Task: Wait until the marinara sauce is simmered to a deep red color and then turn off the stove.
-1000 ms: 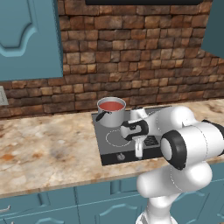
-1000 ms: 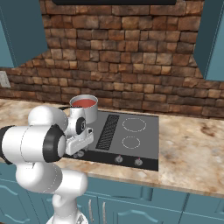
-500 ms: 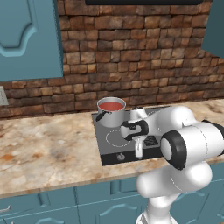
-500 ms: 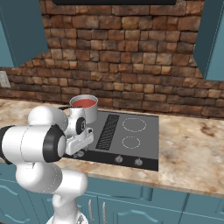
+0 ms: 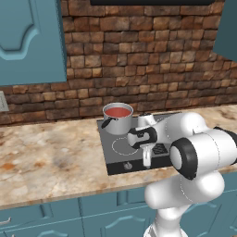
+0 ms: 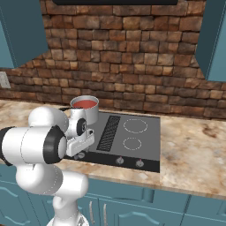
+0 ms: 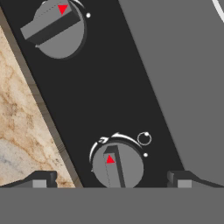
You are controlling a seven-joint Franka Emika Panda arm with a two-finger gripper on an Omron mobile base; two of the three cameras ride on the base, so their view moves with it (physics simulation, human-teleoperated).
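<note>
The marinara sauce [image 5: 117,112] [image 6: 84,103] is an orange-red disc filling a small grey steel pot [image 5: 118,124] on the back left burner of the stove [image 5: 116,159] [image 6: 143,145]. My gripper [image 5: 146,160] [image 6: 80,154] [image 7: 111,180] hangs open, pointing down over the stove's front strip just in front of the pot. In the hand view a round grey knob [image 7: 117,165] with a red marker sits between my two fingertips [image 7: 41,179], which stand apart from it on either side. A second knob [image 7: 54,27] lies farther along the strip.
Speckled stone counter [image 5: 51,157] [image 6: 194,154] [image 7: 22,127] runs on both sides of the stove, with a brick wall behind. Two more knobs [image 6: 129,162] sit at the stove's front right. Blue cabinets hang above and stand below.
</note>
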